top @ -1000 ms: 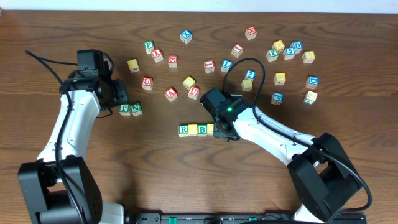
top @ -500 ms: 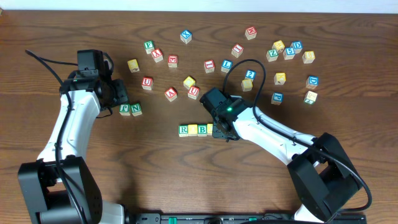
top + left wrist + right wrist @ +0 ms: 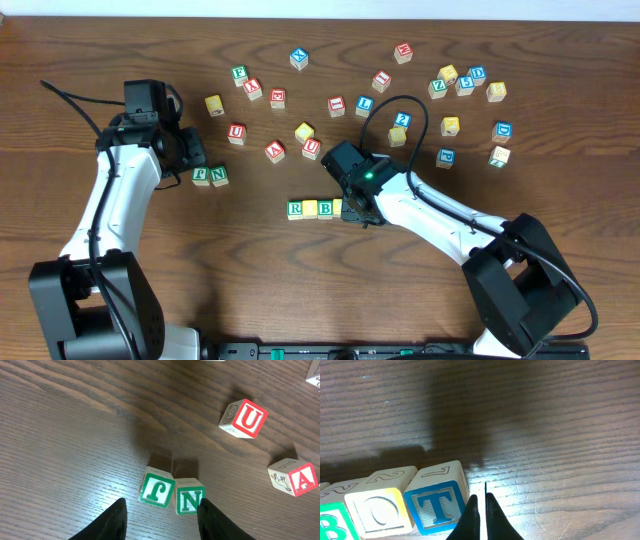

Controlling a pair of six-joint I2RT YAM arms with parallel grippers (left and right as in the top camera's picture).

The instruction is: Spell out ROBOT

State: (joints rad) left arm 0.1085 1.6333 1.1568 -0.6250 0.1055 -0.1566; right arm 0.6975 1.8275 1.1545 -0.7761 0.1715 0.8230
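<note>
Seems at the final step, squaring the blue T cube [image 3: 436, 506] onto the end of the row [image 3: 310, 208] with the right gripper [image 3: 481, 497] pinched shut, empty, just beside it; next needs lifting clear without nudging, left gripper [image 3: 162, 510] part-open, idle.

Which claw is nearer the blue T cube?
Right. The right claw, shut, sits just beside the T cube; the left claw is far off, by the green N cube.
</note>
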